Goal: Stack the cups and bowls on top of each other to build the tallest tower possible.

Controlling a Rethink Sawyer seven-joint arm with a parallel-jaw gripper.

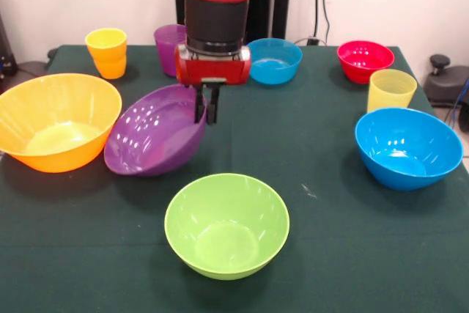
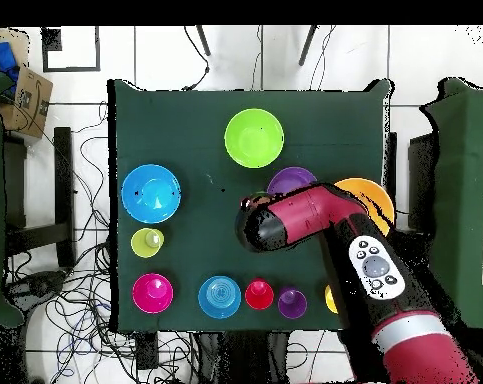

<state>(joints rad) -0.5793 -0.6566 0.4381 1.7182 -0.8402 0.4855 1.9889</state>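
Pinched close together on the rim of the purple bowl (image 1: 155, 141), the jaws of the gripper (image 1: 206, 113) hold that bowl tilted, its opening turned up and to the left, its lower side seeming to rest on the cloth against the orange bowl (image 1: 55, 120). The arm comes straight down from above, wrist vertical, its red head just over the bowl's far rim; in the overhead view it reaches across from the robot's side and hides most of the purple bowl and part of the orange one. Nothing is stacked yet, so the step in hand looks like the first lift of a large bowl. The green bowl (image 1: 226, 224) stands alone near the front edge, the blue bowl (image 1: 408, 146) toward the right edge with a pale yellow cup (image 1: 390, 89) just behind it. Along the far edge stand the orange-yellow cup (image 1: 108, 52), a purple cup (image 1: 168, 48) partly behind the arm, a small blue bowl (image 1: 274, 60) and a small red bowl (image 1: 364, 60). The next move probably calls for raising the purple bowl clear of the cloth, carrying it over a chosen base, likely the wide orange bowl beside it, and levelling it before release, since a rim grip lets it swing.
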